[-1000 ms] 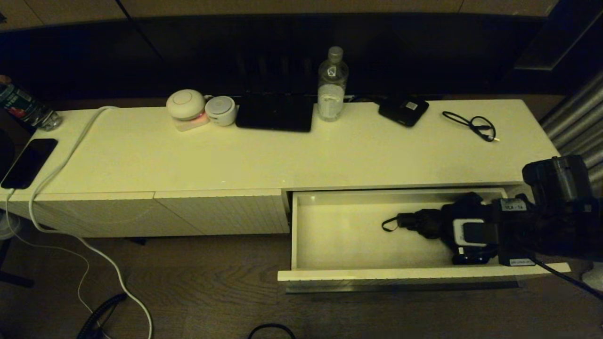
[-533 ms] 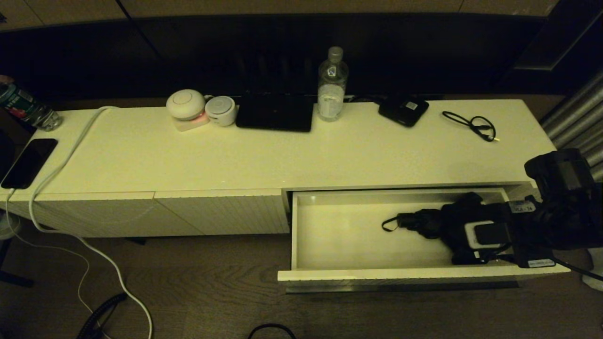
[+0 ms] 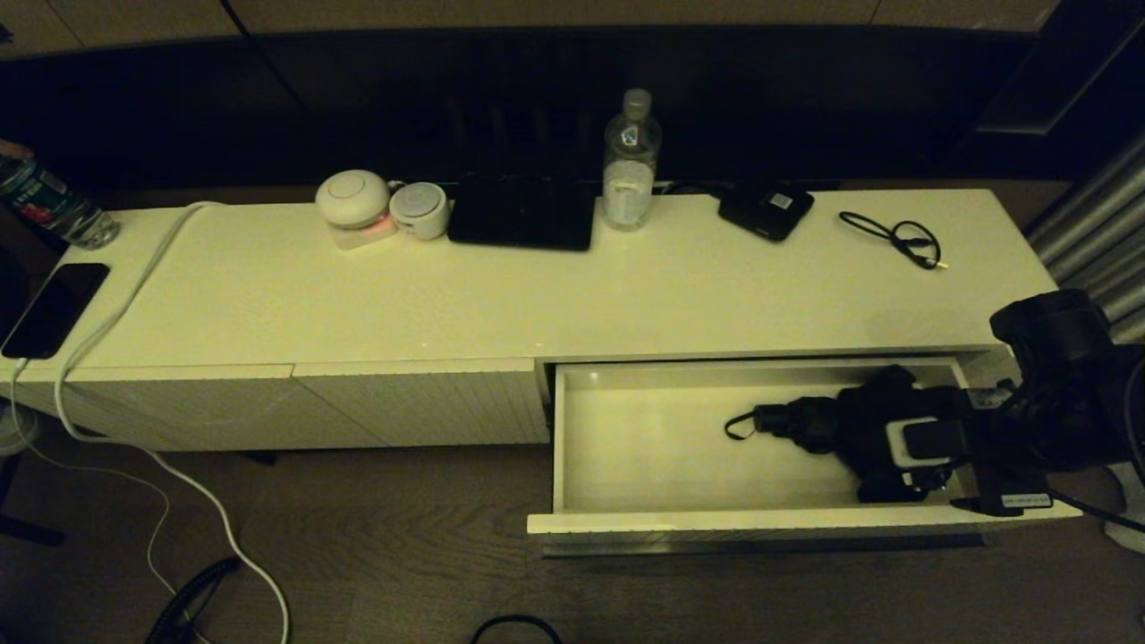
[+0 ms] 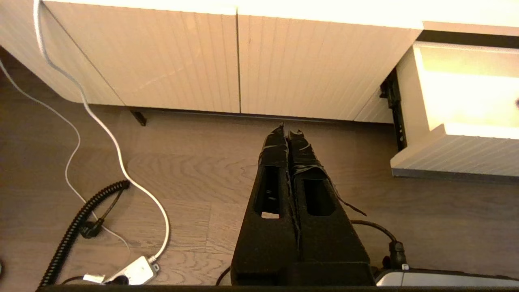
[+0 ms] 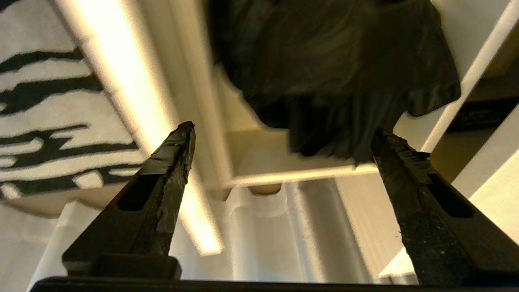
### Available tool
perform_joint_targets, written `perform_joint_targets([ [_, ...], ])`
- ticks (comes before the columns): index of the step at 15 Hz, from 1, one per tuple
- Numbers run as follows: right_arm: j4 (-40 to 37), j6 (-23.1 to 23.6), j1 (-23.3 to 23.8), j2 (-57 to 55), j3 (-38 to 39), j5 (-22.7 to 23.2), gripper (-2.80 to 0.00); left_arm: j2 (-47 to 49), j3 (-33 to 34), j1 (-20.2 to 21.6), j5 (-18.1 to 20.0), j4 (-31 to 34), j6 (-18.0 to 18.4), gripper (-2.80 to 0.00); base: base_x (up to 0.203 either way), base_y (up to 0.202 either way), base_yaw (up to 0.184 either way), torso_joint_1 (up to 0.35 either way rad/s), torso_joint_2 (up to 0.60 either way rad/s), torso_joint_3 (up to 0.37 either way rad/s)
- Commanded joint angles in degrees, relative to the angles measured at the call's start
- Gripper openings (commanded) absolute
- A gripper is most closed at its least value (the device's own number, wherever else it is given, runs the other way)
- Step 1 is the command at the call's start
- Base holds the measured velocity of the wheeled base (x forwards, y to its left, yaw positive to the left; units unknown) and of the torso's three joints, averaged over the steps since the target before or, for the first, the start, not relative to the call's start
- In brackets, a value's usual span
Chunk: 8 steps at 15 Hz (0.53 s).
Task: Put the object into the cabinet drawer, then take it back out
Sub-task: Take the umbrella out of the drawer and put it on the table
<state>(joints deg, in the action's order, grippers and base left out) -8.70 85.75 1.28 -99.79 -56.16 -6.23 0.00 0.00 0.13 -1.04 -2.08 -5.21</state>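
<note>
Drawer (image 3: 572, 438) is pulled out on the cabinet's right side, and the black umbrella (image 3: 832, 425) lies inside it, toward the right end. You can see one thin strap poking out toward the drawer's middle. The rest of the bundle is partly hidden by the right gripper (image 3: 903, 447), which sits over the drawer's right end. In the right wrist view its fingers (image 5: 170, 162) are wide apart w/ nothing between them; the umbrella (image 5: 332, 73) lies just past the tips.

Left gripper (image 4: 288, 136) isn't in the head view. Left wrist view shows its fingers pressed together, empty, above the wood floor in front of the ribbed panels.

On top of the cabinet you've got a clear bottle (image 3: 631, 161), a small black box (image 3: 766, 210) w/ a white label, and a looped cable (image 3: 899, 237). The label's writing is too small to read. A white tag on the right arm has text too, but you can't make it out.
</note>
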Motion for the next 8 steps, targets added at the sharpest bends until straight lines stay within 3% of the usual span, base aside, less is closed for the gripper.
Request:
perform_joint_targets([
  [1, -0.12, 0.42, 0.12, -2.40, -1.64, 0.13, 0.00, -0.09, 0.00, 0.04, -0.02, -0.02, -0.07, -2.80, 0.000, 0.000, 0.000, 0.000, 0.00, 0.000],
  [8, -0.18, 0.39, 1.00, -4.01, -4.04, 0.17, 0.00, -0.09, 0.00, 0.04, -0.02, -0.02, -0.07, -2.80, 0.000, 0.000, 0.000, 0.000, 0.00, 0.000],
])
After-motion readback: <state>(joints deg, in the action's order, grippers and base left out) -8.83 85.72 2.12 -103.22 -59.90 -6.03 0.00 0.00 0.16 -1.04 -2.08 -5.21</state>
